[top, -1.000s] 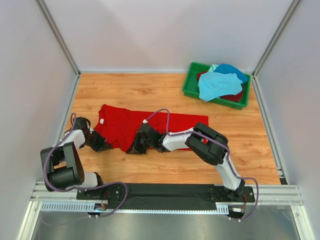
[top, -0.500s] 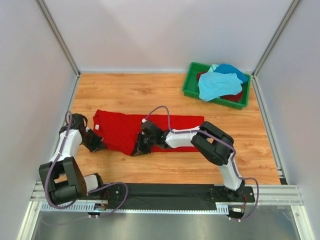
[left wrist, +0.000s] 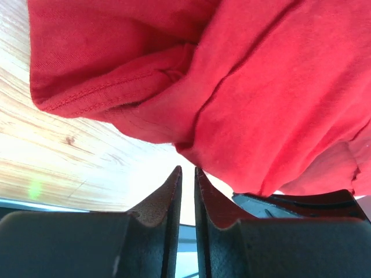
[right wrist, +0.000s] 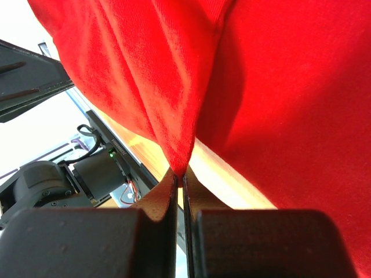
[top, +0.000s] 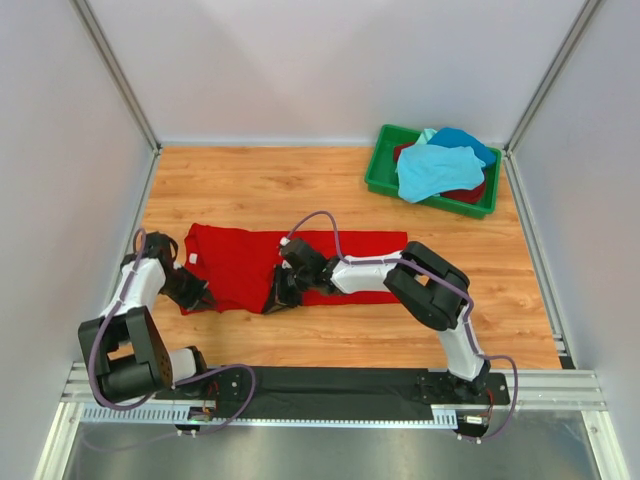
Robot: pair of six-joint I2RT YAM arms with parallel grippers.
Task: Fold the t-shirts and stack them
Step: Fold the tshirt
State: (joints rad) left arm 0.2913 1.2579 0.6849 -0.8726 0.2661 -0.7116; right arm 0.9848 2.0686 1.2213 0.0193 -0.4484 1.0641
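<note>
Right tool (right wrist: 180, 175) pinches red t-shirt (right wrist: 278, 87) fold.

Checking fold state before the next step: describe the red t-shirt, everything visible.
The red t-shirt is soft knit cloth with stitched hems, lying crosswise on the wooden table, partly folded, wrinkled. The right tool pinches a fold at its near edge; the left tool, at its left end, stands slightly open, gripping nothing.

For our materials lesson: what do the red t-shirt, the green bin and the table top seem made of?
Red t-shirt: soft matte knit cloth, likely cotton; fine weave, stitched hem, loose folds.
Green bin: probably moulded plastic; uniform colour, rigid rim.
Table top: wood or wood-look laminate; grain lines, slight sheen.
</note>
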